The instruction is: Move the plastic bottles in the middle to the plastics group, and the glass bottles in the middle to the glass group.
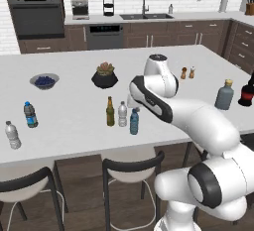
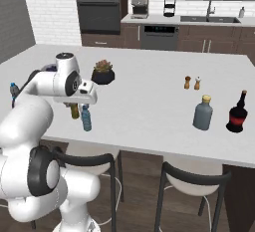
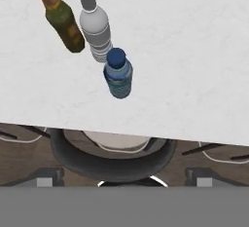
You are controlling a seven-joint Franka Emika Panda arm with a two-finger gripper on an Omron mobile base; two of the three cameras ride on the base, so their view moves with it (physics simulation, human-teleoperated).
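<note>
Three bottles stand together near the island's front edge: a slim amber-brown glass bottle (image 1: 110, 111) (image 3: 61, 19), a clear whitish plastic bottle (image 1: 122, 114) (image 3: 96, 26) with a grey cap, and a translucent blue plastic bottle (image 1: 134, 122) (image 2: 86, 118) (image 3: 118, 72). My gripper (image 2: 78, 104) hovers above them, open and holding nothing. The plastics group is at the far left: a blue-banded bottle (image 1: 30, 114) and a pale one (image 1: 12, 135). The glass group is at the right: a squat grey-blue bottle (image 1: 224, 95) (image 2: 202, 112) and a dark, red-labelled bottle (image 1: 246, 92) (image 2: 237, 112).
A potted plant (image 1: 104, 76) and a bowl of blueberries (image 1: 44, 81) sit behind the middle bottles. Two small shakers (image 1: 187, 72) stand toward the right. Dark stools (image 1: 131, 168) are tucked under the counter's front edge (image 3: 121, 126).
</note>
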